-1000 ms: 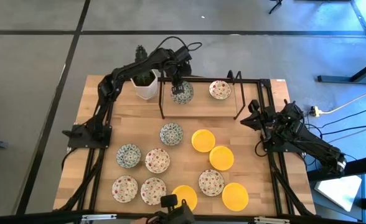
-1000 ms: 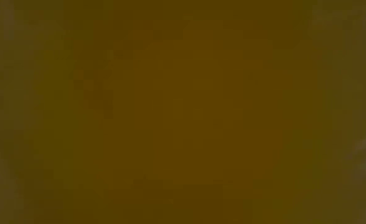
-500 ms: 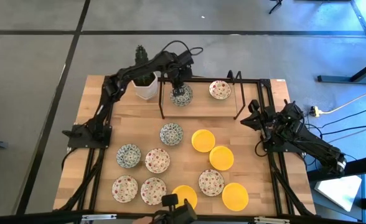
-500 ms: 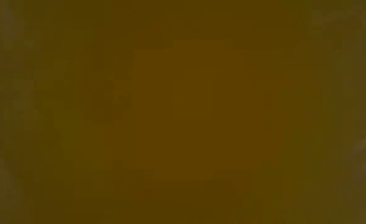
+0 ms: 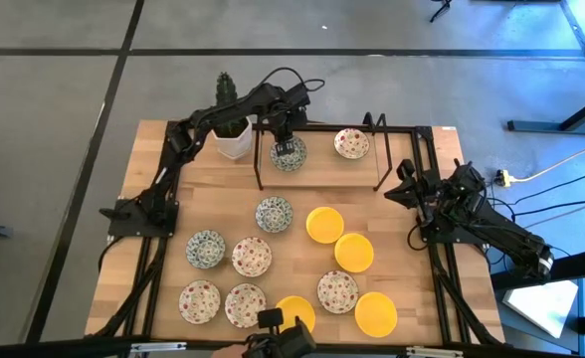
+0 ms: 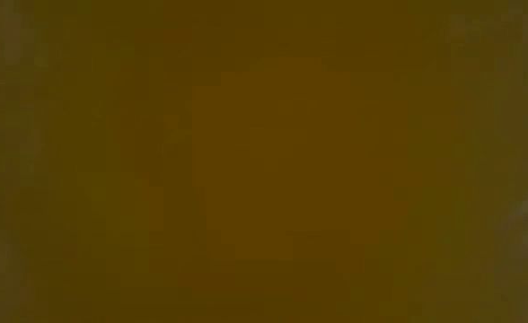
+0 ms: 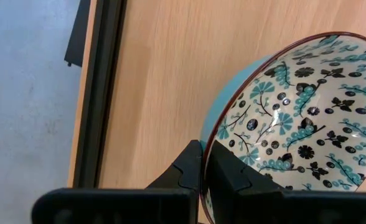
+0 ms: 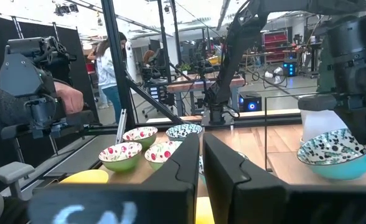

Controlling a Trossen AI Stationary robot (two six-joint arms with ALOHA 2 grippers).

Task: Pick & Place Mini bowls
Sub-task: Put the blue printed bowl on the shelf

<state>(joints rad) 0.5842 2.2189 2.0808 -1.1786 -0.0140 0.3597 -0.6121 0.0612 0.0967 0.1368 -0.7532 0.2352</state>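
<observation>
My left gripper (image 5: 286, 141) reaches to the table's far edge and is shut on a white bowl with a blue-green pattern (image 5: 290, 155), which the right wrist view also shows (image 8: 337, 155). A red-speckled bowl (image 5: 351, 143) sits on the table to its right. Nearer lie two more blue-green bowls (image 5: 274, 214), several speckled bowls (image 5: 252, 256) and several yellow bowls (image 5: 324, 225). My right gripper (image 5: 405, 186) waits shut at the table's right side. The low view is only a brown-yellow blur. My left gripper pinches the blue-green bowl's rim (image 7: 205, 144), with one finger (image 7: 229, 174) inside the bowl and the other (image 7: 186, 168) outside. The fingers come from above, pointing down. The bowl hangs slightly tilted just over the wood; I cannot tell whether its base touches.
A white cactus pot (image 5: 233, 135) stands just left of the held bowl. A thin black rod frame (image 5: 259, 164) spans the far part of the table. Beyond the table, the right wrist view shows a person (image 8: 111, 68) and a hand on a device (image 8: 65, 96).
My left gripper has carried the blue-green bowl slightly down and a little toward the table's near edge, staying shut on its rim. The other bowls have not moved.
</observation>
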